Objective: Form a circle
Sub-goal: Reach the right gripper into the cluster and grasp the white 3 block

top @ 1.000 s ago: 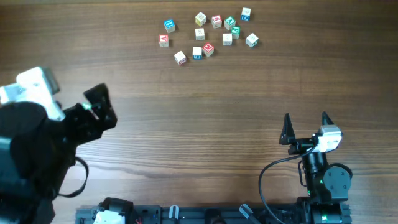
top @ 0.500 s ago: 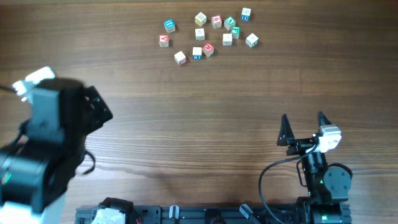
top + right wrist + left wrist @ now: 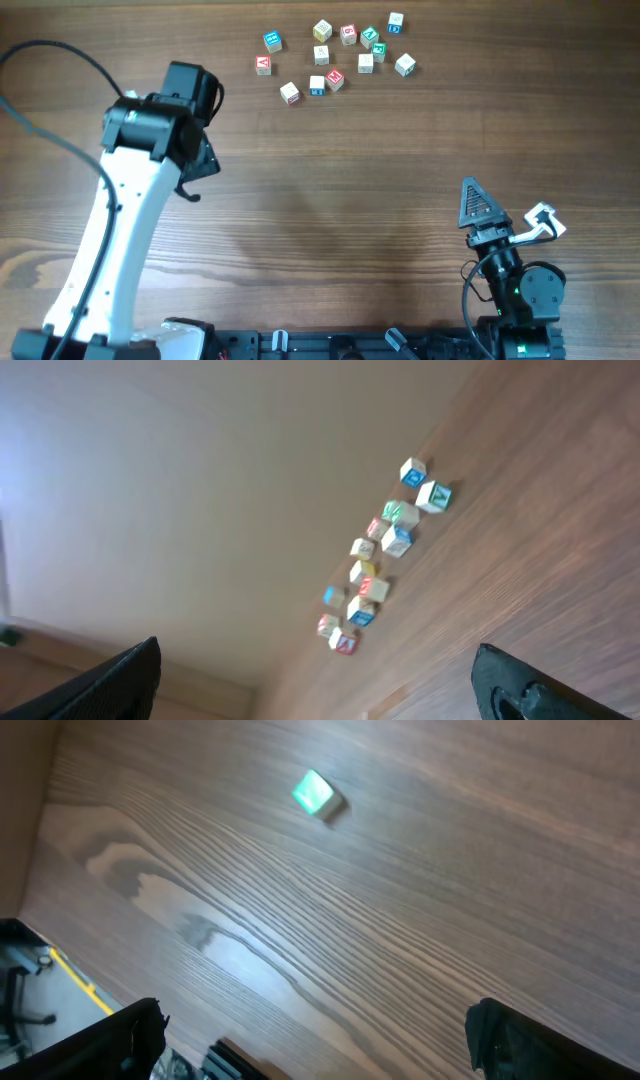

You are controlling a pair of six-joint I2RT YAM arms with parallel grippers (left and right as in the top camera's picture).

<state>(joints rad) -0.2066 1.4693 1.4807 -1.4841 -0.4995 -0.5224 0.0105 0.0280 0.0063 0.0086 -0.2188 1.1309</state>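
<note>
**A:** How do the tools stand?

**B:** The left tool (image 3: 315, 1015) is spread wide with nothing between its black fingers, and it hangs over bare wood. The right tool (image 3: 315, 660) is just as wide and also empty. From overhead the right one shows edge-on as a single dark wedge, so its gap can't be read there.

**A:** What's around them?

**B:** The brown wood-grain bench (image 3: 330, 200) fills the view. The white-and-black left arm (image 3: 120, 230) reaches up across its left side. The smaller black right arm (image 3: 515, 285) sits low at the near right.

**A:** And the cubes?

**B:** They lie at the far edge, well apart from both tools, with open wood between. It's a loose scatter of small pale wooden letter cubes (image 3: 321, 54) with red, blue and green faces, and they form no ring. Right of its middle, a trio of small pale wooden letter cubes (image 3: 371, 49) lies bunched, with green faces showing.

**A:** Anything unclear?

**B:** From above, the left arm's own bulk mostly covers its tool. The left wrist view holds one blurred green-faced cube (image 3: 315, 793), alone on the wood, and I can't match it to any cube seen overhead. In both wrist views the fingers are cut off at the lower corners. The letters are too small to read.
</note>
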